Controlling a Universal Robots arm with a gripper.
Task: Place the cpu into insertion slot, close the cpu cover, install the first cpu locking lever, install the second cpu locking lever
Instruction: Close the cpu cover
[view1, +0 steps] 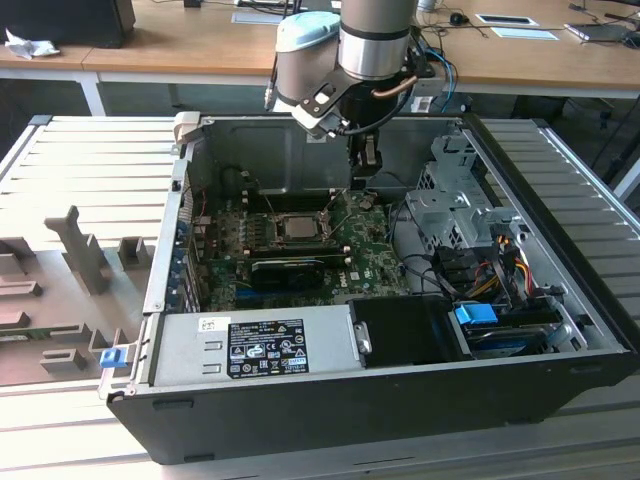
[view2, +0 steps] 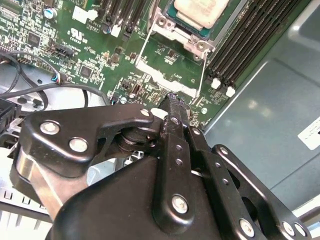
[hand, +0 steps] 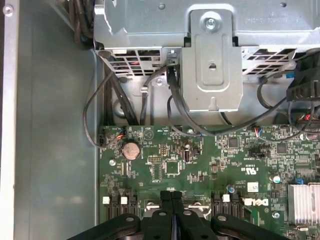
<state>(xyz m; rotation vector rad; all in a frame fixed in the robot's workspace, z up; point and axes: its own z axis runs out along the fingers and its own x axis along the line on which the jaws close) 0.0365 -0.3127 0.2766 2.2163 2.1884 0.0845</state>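
The cpu (view1: 297, 226) (view2: 200, 9) lies flat in the insertion slot on the green motherboard, silver top up, and hides the slot's pin field. Over its edges lies the cpu cover (view2: 167, 27), a silver frame. Two thin wire levers (view2: 141, 47) run from the socket's corners out over the board. My gripper (view1: 363, 180) (view2: 172, 100) (hand: 171, 195) is shut with nothing in it. Its tip hangs just above the board a short way beside the socket, between the free ends of the two levers.
The case is open at the top, with walls on all sides. A long black heatsink block (view1: 290, 268) lies in front of the socket. A metal drive cage (view1: 450, 200) and loose cables (view1: 490, 270) are at the exterior view's right, and the power supply (view1: 255, 345) at the front.
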